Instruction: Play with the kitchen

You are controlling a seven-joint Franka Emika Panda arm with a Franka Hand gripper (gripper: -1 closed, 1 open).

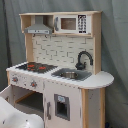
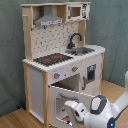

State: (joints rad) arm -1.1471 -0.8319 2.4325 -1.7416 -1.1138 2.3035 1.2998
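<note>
One kitchen, one arm on my feed.

I count one kitchen (image 1: 57, 70), one faucet (image 1: 83, 59), one sink (image 1: 70, 75), two red stove rings (image 1: 36, 66), one hood (image 1: 39, 30), one open oven door (image 2: 64, 102).

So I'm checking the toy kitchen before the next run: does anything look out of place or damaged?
Only the oven door stands out: in the second exterior view it hangs open at the kitchen's lower front, with the robot arm right beside it. No damage or spills show.

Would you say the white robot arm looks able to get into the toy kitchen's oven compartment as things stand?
Probably yes: the windowed oven door hangs open, leaving the oven compartment exposed, and the white robot arm sits right at the door in the second exterior view. Only the half-open door stands between the arm and the compartment.
</note>
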